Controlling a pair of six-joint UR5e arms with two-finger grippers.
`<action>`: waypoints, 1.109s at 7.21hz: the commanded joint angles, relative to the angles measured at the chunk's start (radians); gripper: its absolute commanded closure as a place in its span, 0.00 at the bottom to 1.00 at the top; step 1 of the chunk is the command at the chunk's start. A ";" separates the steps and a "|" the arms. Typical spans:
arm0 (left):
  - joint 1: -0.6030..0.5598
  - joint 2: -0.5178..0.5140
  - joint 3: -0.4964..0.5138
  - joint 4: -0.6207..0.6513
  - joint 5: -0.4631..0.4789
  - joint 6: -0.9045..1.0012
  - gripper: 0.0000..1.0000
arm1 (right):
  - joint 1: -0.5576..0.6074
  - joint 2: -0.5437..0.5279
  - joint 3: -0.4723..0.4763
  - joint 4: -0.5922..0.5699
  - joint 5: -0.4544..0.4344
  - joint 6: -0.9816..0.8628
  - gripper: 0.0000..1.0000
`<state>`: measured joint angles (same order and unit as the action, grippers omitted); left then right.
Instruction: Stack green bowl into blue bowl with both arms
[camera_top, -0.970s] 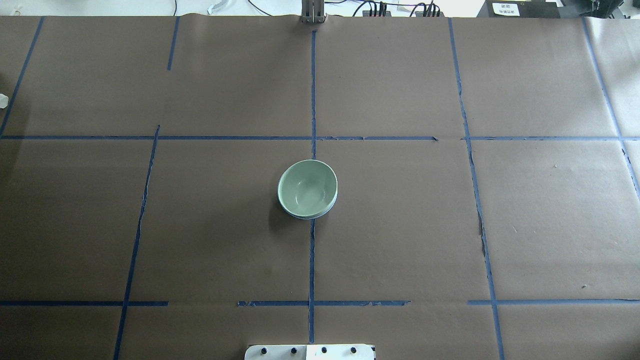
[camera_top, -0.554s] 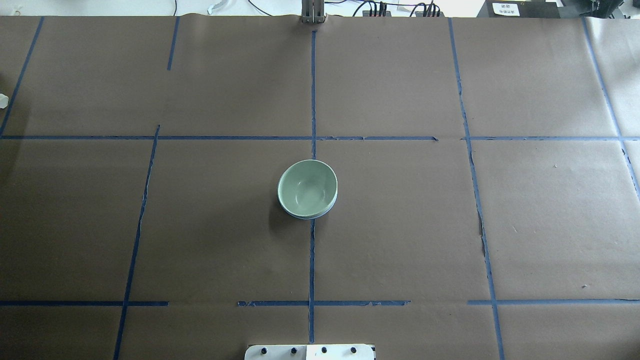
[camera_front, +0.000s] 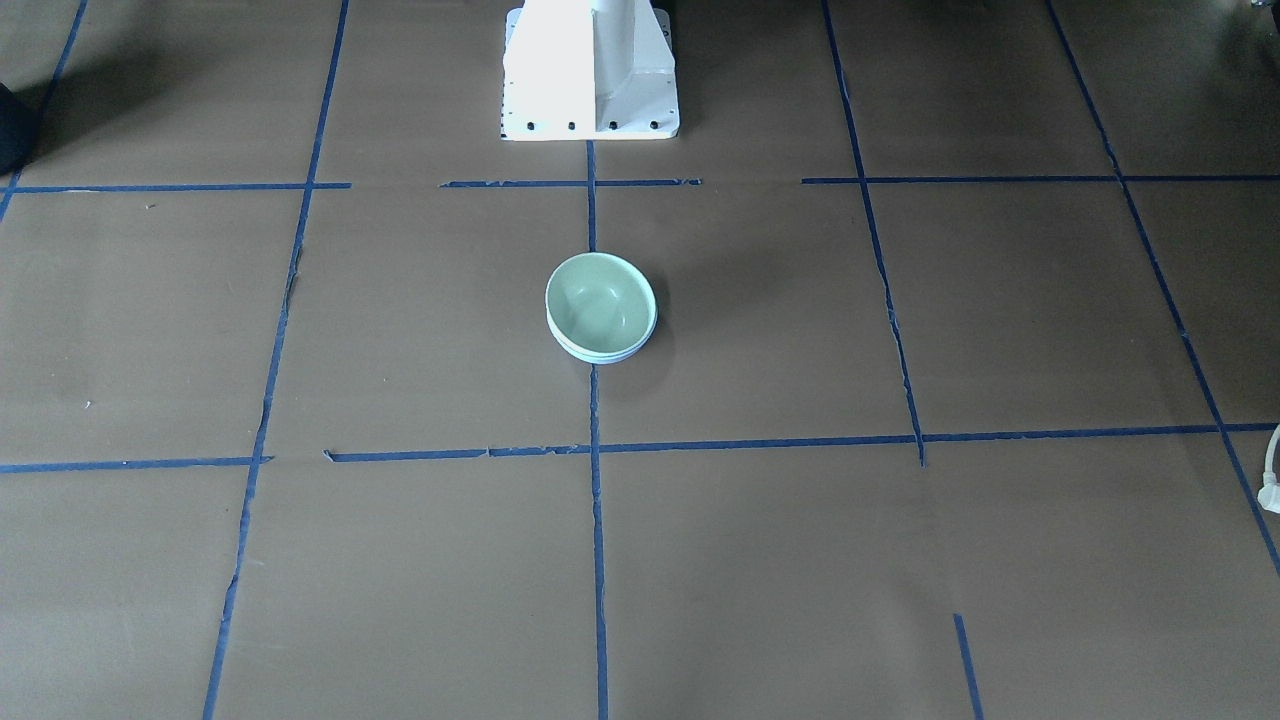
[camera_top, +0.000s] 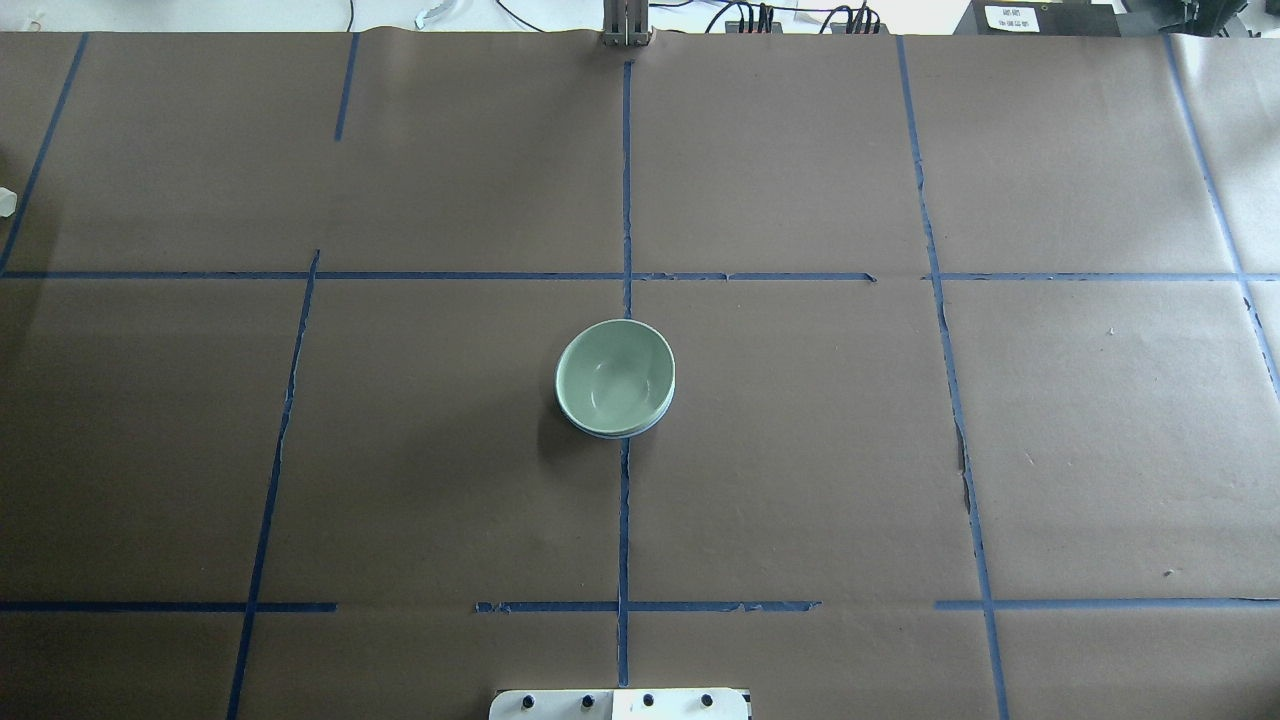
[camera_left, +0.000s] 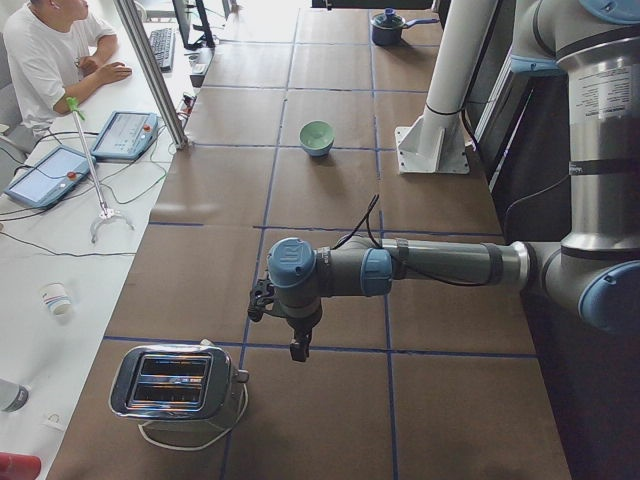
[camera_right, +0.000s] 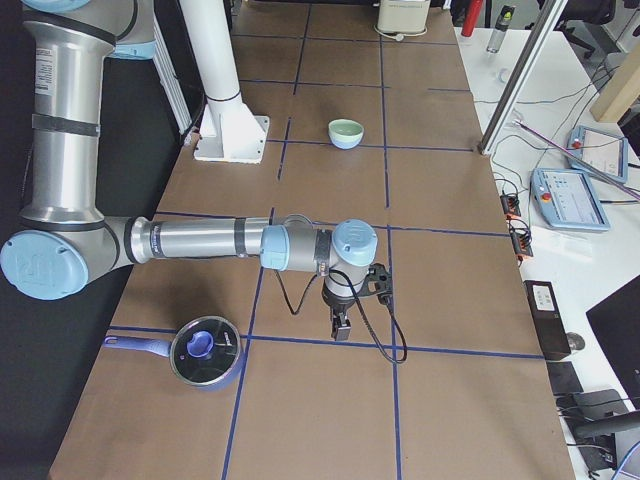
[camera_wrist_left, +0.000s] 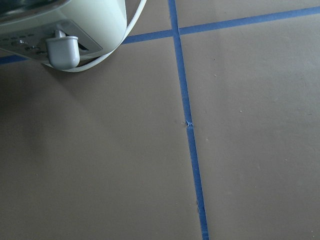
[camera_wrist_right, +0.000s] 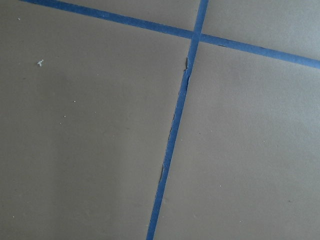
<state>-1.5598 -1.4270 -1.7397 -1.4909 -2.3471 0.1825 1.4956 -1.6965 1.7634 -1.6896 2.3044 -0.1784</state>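
The green bowl (camera_top: 612, 375) sits nested inside the blue bowl (camera_top: 612, 432) at the table's middle; only a thin blue rim shows under it. The stack also shows in the front view, green bowl (camera_front: 600, 300) on blue rim (camera_front: 600, 356), and in the side views (camera_left: 317, 136) (camera_right: 346, 131). No arm is over the overhead or front view. My left gripper (camera_left: 298, 350) hangs over the table near a toaster, far from the bowls. My right gripper (camera_right: 340, 328) hangs near a pot, also far away. I cannot tell if either is open or shut.
A silver toaster (camera_left: 175, 385) with its cord stands at the table's left end, also in the left wrist view (camera_wrist_left: 75, 25). A blue lidded pot (camera_right: 205, 352) stands at the right end. The white pedestal (camera_front: 590, 70) rises behind the bowls. An operator (camera_left: 50, 60) sits beyond the table.
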 joint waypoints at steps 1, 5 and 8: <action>0.001 -0.001 -0.003 -0.002 0.000 -0.002 0.00 | 0.000 0.003 0.007 0.001 0.010 0.057 0.00; 0.003 -0.012 -0.011 -0.002 0.000 0.000 0.00 | 0.000 0.017 0.001 0.001 0.009 0.069 0.00; 0.004 -0.004 -0.009 -0.002 0.000 0.000 0.00 | -0.002 0.034 -0.002 0.001 0.007 0.076 0.00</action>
<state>-1.5558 -1.4353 -1.7489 -1.4926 -2.3470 0.1825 1.4943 -1.6729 1.7612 -1.6889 2.3119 -0.1082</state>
